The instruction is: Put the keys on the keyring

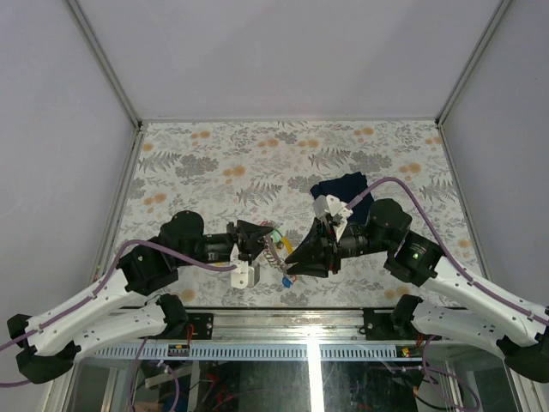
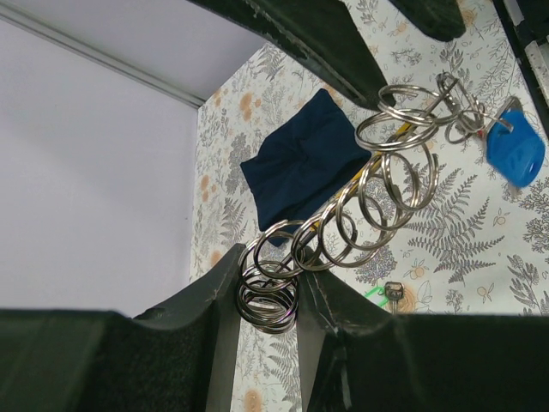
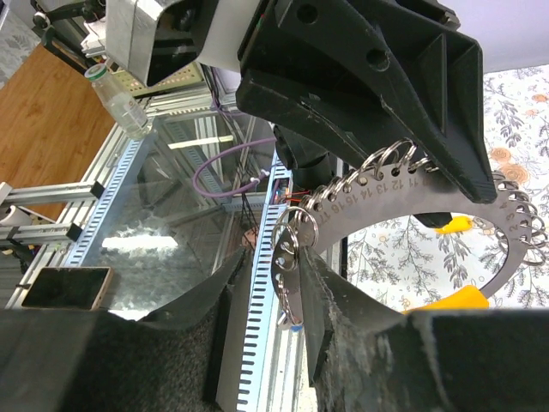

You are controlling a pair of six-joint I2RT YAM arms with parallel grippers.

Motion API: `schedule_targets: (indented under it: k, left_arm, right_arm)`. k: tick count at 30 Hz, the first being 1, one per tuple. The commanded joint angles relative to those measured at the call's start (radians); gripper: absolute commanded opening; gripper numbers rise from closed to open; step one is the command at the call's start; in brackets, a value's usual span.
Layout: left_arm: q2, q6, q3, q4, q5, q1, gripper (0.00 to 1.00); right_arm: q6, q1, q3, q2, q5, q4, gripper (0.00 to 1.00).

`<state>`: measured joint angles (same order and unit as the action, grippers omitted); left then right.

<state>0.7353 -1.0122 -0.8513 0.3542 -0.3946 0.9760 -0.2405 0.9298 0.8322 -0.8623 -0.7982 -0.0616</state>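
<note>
Holding the keyring [image 1: 274, 249] in the air between two tools, just inside the middle of the near edge of the table [image 1: 197, 163].

From the left: pale blank walls rising around a table covered in grey fern and orange flower print, with aluminium posts at the far corners. Next, the left tool [image 2: 270, 300], clamped on the ring-studded rim of the keyring. Beneath that, lying on the table, one of the keys [image 2: 392, 293] with a green tag. Then the right tool [image 3: 266, 283], nearly closed around small rings at the rim; cannot tell whether actually pinching. Further right and toward the far edge, a folded navy cloth [image 1: 339, 187] lying flat.
</note>
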Motion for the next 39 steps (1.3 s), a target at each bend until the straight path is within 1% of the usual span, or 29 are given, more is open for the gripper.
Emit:
schedule_targets:
  k: [1, 6, 11, 14, 19, 22, 24, 29, 31, 34, 37, 39]
  left_arm:
    - [-0.002, -0.015, -0.022, -0.044, 0.01, 0.007, 0.0]
    - [-0.001, -0.016, -0.022, -0.044, 0.013, 0.006, 0.0]
    - [0.001, -0.015, -0.02, -0.044, 0.017, 0.006, 0.0]
    - [0.002, -0.013, -0.021, -0.044, 0.019, 0.006, 0.0]
    - [0.016, 0.017, -0.031, -0.044, 0.026, 0.007, 0.0]
    - [0.039, 0.083, -0.041, -0.059, 0.045, 0.006, 0.0]
    - [0.045, 0.131, -0.038, -0.078, 0.054, 0.006, 0.0]
    - [0.041, 0.265, 0.012, -0.186, 0.092, 0.006, 0.0]
    - [0.042, 0.333, 0.026, -0.238, 0.13, 0.006, 0.0]
    - [0.052, 0.455, 0.033, -0.29, 0.204, 0.006, 0.0]
    - [0.067, 0.575, 0.036, -0.338, 0.291, 0.006, 0.0]
    - [0.077, 0.638, 0.039, -0.362, 0.346, 0.006, 0.0]
  right_arm:
    - [-0.02, 0.011, 0.001, 0.026, -0.014, -0.086, 0.34]
    - [-0.026, 0.011, -0.002, 0.024, -0.033, -0.081, 0.26]
    - [-0.023, 0.012, -0.004, 0.026, -0.05, -0.063, 0.24]
    - [-0.011, 0.011, -0.004, 0.028, -0.042, -0.044, 0.26]
    - [0.059, 0.011, 0.003, 0.058, 0.029, 0.003, 0.33]
    - [0.135, 0.011, 0.013, 0.1, 0.118, 0.041, 0.36]
    - [0.172, 0.011, 0.015, 0.134, 0.217, 0.047, 0.38]
    - [0.179, 0.011, 0.021, 0.198, 0.41, 0.037, 0.41]
    - [0.139, 0.011, 0.035, 0.212, 0.504, 0.053, 0.41]
    - [0.054, 0.01, 0.074, 0.218, 0.623, 0.121, 0.43]
    - [-0.061, 0.01, 0.108, 0.226, 0.735, 0.18, 0.44]
    - [-0.142, 0.011, 0.119, 0.234, 0.806, 0.193, 0.42]
